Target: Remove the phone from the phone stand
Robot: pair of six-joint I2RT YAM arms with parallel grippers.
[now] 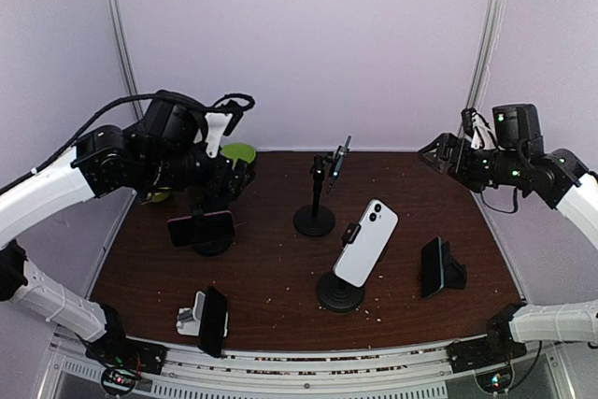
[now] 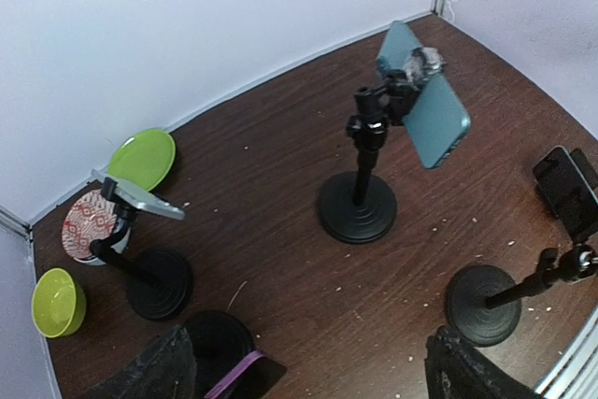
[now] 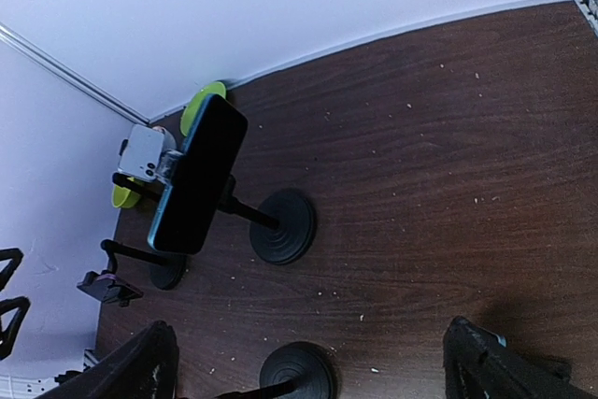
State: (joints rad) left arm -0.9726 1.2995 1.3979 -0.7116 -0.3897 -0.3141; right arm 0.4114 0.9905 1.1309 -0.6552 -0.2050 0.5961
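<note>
I see the left gripper [image 1: 224, 192] spread wide, hovering just above the phone [image 1: 199, 227], which sits clamped on its stand [image 1: 213, 247] at table [image 1: 280, 277] left. The right gripper [image 1: 435, 153] is also spread, raised at the far right.

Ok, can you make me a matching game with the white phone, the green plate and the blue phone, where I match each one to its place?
Things:
1 white phone
2 green plate
3 blue phone

Places:
A at the back left of the table
B clipped on the far middle stand
C clipped on the near middle stand

Pairs: 1-C, 2-A, 3-B
</note>
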